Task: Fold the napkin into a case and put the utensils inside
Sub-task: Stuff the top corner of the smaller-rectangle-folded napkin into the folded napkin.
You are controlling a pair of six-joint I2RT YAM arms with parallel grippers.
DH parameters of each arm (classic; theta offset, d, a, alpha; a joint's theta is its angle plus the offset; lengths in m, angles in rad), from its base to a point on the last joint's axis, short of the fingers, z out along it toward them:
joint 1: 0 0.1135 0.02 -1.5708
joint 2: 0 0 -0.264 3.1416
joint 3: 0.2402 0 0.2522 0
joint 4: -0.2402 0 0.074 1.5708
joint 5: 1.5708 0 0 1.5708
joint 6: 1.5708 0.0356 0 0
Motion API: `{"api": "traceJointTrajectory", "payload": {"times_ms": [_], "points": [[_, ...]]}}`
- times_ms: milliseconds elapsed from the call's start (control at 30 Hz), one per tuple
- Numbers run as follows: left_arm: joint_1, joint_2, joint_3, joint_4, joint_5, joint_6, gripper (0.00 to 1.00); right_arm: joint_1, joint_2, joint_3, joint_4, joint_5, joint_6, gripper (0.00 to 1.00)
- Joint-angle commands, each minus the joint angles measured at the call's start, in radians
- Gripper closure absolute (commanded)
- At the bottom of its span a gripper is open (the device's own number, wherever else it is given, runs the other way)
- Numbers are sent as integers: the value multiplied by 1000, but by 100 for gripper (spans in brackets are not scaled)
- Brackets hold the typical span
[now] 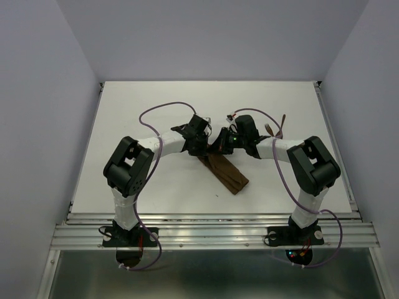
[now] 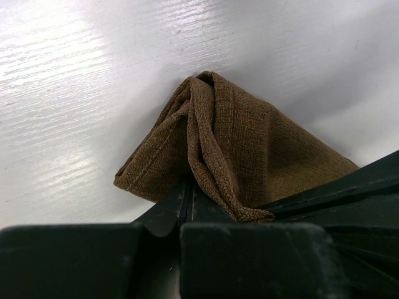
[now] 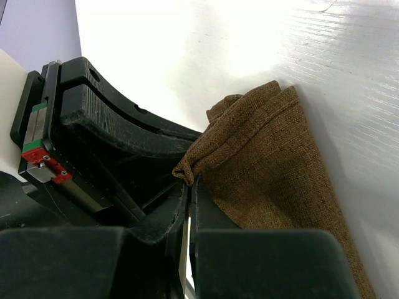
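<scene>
A: Step in hand?
B: Folding, by my reading; the napkin (image 1: 225, 174) lies mid-table (image 1: 156, 99) as a narrow layered strip set on a diagonal; both arms meet at its far end.
A: Jaws?
B: Left gripper (image 2: 190, 202) closed on a bunched corner of the cloth; right gripper (image 3: 189, 187) pinched shut on the cloth's edge, just beside the left.
A: Utensils?
B: Slim brown shapes, the utensils (image 1: 283, 124), lie well apart beyond the right arm; too small to tell fork from spoon; none in the cloth yet.
A: Next move?
B: Judgement only; the left grip should let go while the right keeps hold, layers kept square; an uneven pull could skew the strip; loading comes after.
</scene>
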Motion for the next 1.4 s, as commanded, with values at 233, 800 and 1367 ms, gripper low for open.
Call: {"api": "traceJointTrajectory", "payload": {"times_ms": [233, 800, 1367], "points": [[-1, -111, -11, 21, 32, -32, 100, -12, -9, -8, 49, -15, -10, 99], [22, -138, -55, 55, 92, -64, 100, -12, -10, -11, -29, 17, -67, 99], [-17, -108, -46, 40, 32, -29, 56, -12, -14, 6, -27, 14, -56, 99]]}}
